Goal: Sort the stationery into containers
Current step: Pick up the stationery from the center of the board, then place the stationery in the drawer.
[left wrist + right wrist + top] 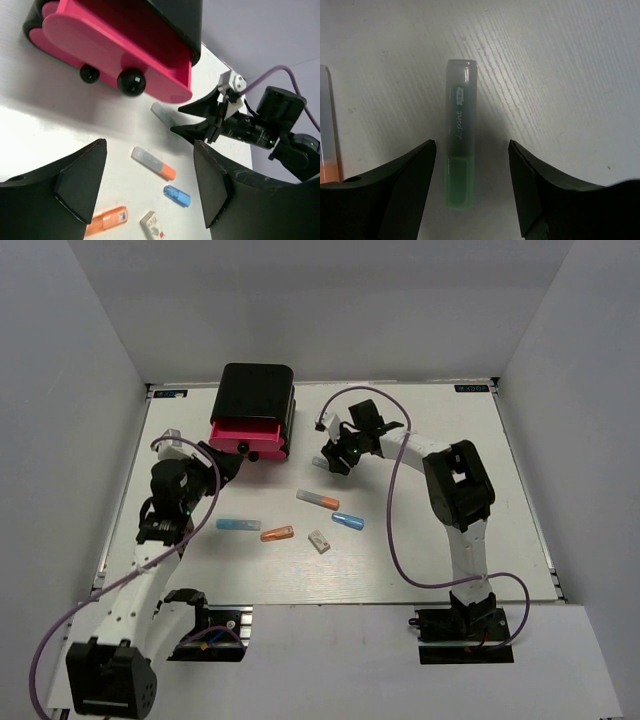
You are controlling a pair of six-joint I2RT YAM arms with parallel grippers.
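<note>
Right tool (472, 150) wide, over mint-green piece (459, 125) on worktop (560, 75): lower squarely, close across short axis. Left tool (150, 165) wide, empty.

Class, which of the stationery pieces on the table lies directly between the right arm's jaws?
The mint-green bar: it alone lies between those open jaws, ungripped, with a gap on each side; every other piece lies outside them.

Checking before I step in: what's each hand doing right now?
Left hand: open, holding nothing.
Right hand: open over the mint-green piece, not gripping it.
</note>
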